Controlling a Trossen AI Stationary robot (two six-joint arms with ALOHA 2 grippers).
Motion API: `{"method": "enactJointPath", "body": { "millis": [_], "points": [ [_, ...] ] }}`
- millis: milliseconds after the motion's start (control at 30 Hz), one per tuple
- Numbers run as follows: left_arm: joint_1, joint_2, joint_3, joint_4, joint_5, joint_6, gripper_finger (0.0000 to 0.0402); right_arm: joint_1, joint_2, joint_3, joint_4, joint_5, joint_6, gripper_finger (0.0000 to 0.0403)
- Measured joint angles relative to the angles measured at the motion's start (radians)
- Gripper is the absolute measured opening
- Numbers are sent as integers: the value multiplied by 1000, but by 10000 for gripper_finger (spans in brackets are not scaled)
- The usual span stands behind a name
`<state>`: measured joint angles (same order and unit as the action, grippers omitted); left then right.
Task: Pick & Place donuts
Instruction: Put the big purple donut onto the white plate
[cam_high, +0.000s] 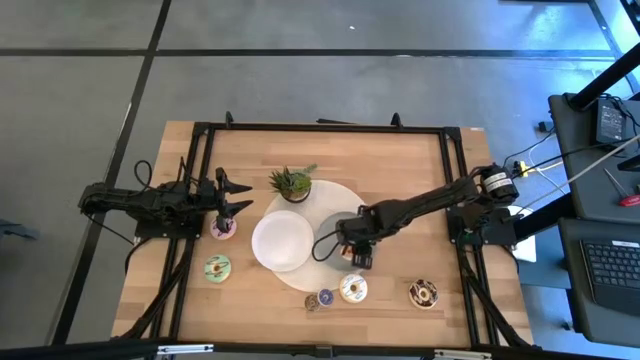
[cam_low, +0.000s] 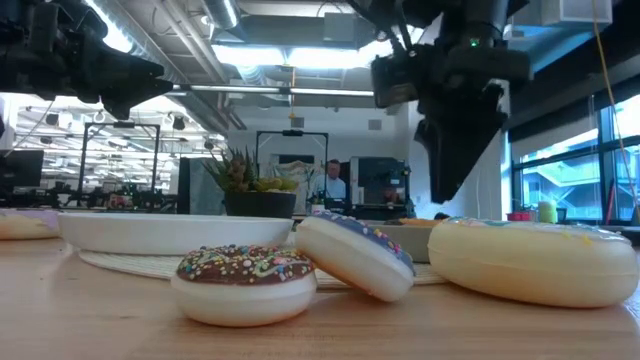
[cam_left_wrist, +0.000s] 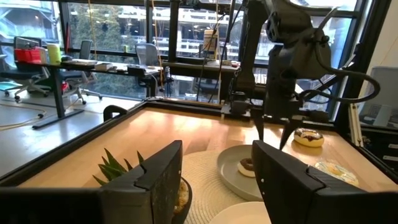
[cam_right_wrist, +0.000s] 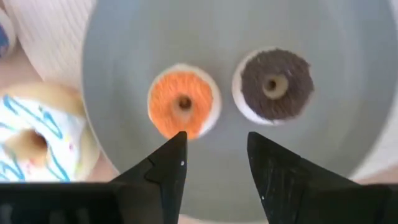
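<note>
My right gripper hangs open, fingers pointing down, over the grey plate and touches nothing. An orange donut and a chocolate brown donut lie flat on that plate. My left gripper is open in the air above the pink donut. A green donut lies nearer the near edge. Near that edge also lie a sprinkled donut, a tilted blue-purple donut, a white donut and another brown one.
A white plate sits beside the grey plate on a round woven mat. A small potted plant stands behind them. A black frame runs round the wooden table. People and desks show in the room beyond.
</note>
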<state>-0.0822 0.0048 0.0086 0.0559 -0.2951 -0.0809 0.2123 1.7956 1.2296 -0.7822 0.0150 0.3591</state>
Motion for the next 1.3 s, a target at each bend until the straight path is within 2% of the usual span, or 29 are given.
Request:
{"method": "enactJointPath", "body": {
  "millis": [133,300,467,600,767,900,1000,1133,1300],
  "points": [
    [-1,0,0,0,5,-85,190,8,-78,-53,-28,2,3,170],
    [-1,0,0,0,1,-229,193,37,-267,-208,46,28,76,170],
    [-1,17,4,-13,22,-165,190,78,-499,-380,135,227,227,170],
    [-2,95,58,-129,12,-210,191,87,-653,-480,190,314,284,170],
    [-2,274,204,-404,-70,-382,190,86,-771,-555,261,374,287,170],
    [-2,476,341,-546,-58,-463,189,84,-801,-570,271,407,280,170],
    [-2,641,456,-739,-50,-573,191,85,-796,-571,272,411,260,170],
    [-2,837,561,-959,4,-763,191,85,-778,-571,275,411,258,170],
    [-2,1000,581,-1077,118,-907,187,85,-752,-571,277,411,257,170]
  ]
}}
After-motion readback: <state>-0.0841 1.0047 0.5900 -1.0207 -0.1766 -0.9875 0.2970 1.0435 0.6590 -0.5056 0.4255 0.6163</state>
